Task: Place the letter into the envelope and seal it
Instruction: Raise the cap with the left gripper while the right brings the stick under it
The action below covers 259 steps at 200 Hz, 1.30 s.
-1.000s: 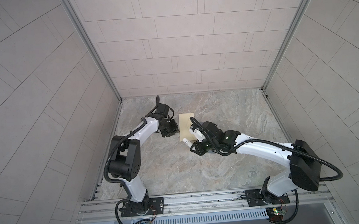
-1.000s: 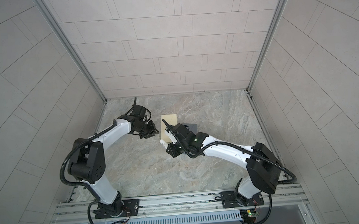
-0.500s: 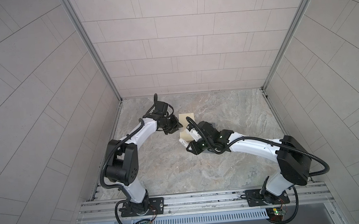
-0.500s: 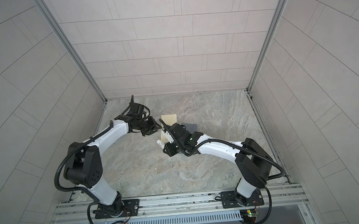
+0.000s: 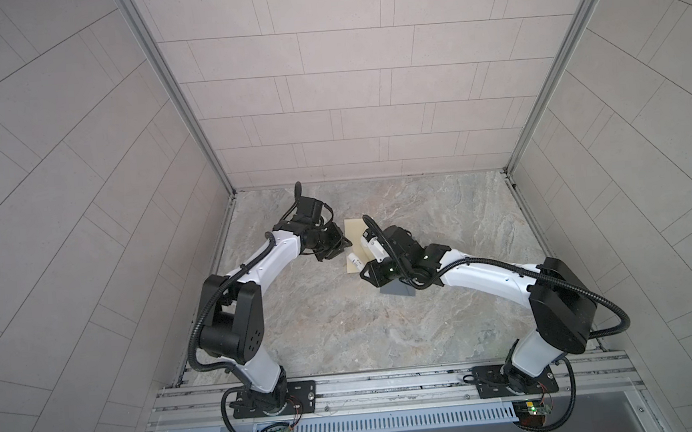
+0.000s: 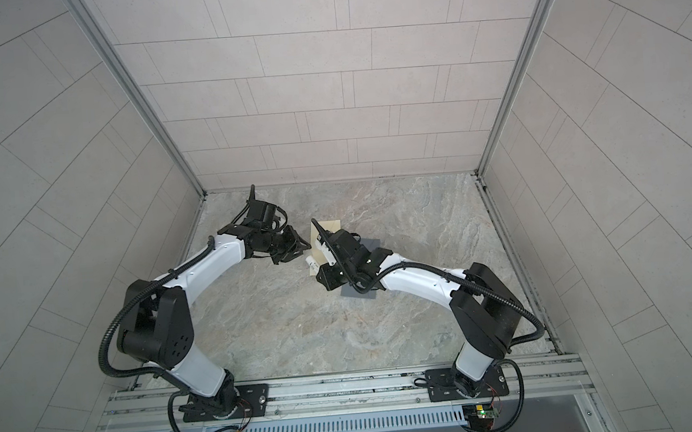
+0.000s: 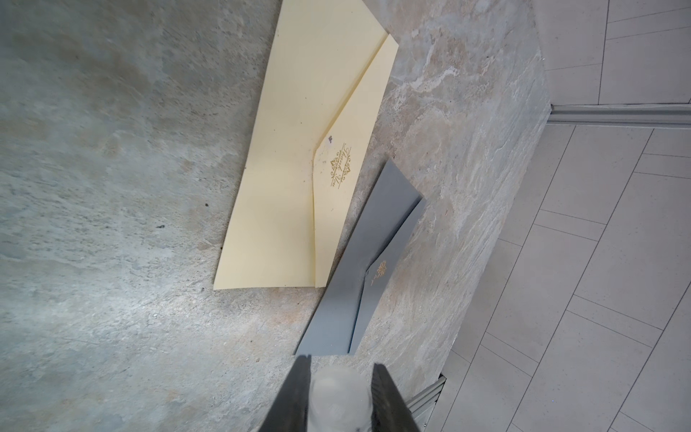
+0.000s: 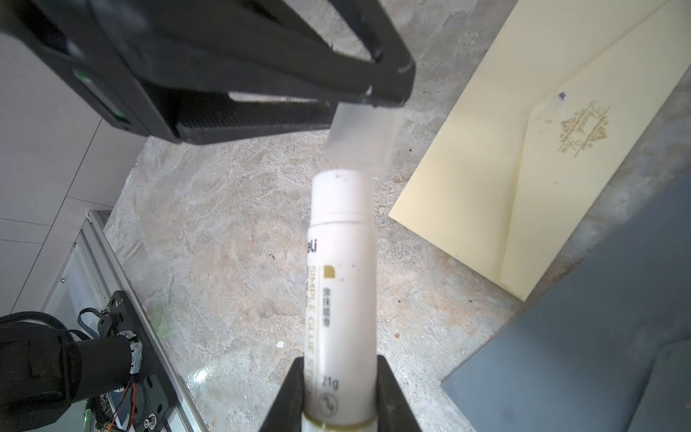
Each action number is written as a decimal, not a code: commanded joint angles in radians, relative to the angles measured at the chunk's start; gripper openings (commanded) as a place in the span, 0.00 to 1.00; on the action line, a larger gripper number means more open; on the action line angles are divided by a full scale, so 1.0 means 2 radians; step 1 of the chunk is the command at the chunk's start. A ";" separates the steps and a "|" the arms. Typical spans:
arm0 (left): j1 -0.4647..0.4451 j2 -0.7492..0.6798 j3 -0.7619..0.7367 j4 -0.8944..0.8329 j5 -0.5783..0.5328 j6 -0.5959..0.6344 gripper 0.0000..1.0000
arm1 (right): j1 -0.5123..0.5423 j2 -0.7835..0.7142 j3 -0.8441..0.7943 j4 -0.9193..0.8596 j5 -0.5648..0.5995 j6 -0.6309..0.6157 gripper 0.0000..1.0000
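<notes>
The cream envelope [image 7: 291, 179] lies flat on the bench [image 7: 112, 224], centre-far, flap folded down. The grey envelope [image 7: 377, 243] lies just beside it, to the right and nearer.

Right claw [image 8: 340, 361]: partly closed, gripping the glue stick [image 8: 342, 262].

Left claw [image 7: 341, 364]: partly closed on the translucent cap [image 8: 361, 138].

Gold print on the flaps shows in the wrist views only.

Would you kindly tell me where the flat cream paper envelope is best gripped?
Probably its pointed flap: the cream paper envelope lies flat on the marble table, so only that folded flap likely offers an edge. Come low from the flap's tip side.
</notes>
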 commanded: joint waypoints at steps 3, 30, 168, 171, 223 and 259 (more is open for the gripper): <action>-0.002 -0.019 -0.007 0.004 0.000 -0.005 0.27 | -0.002 0.010 0.014 0.003 0.004 0.001 0.00; -0.003 -0.019 -0.006 0.004 0.003 -0.005 0.27 | -0.004 0.017 0.019 0.002 0.003 0.001 0.00; -0.006 -0.012 -0.012 0.004 0.005 -0.002 0.27 | -0.018 0.014 0.019 0.016 -0.007 0.011 0.00; -0.006 -0.011 -0.011 0.004 0.005 -0.001 0.27 | -0.018 0.014 0.019 0.017 -0.008 0.011 0.00; -0.007 -0.004 -0.008 0.004 0.008 0.002 0.24 | -0.018 0.002 0.011 0.021 -0.012 0.014 0.00; -0.006 0.000 -0.007 0.002 0.008 0.003 0.18 | -0.018 -0.009 0.005 0.016 0.004 0.013 0.00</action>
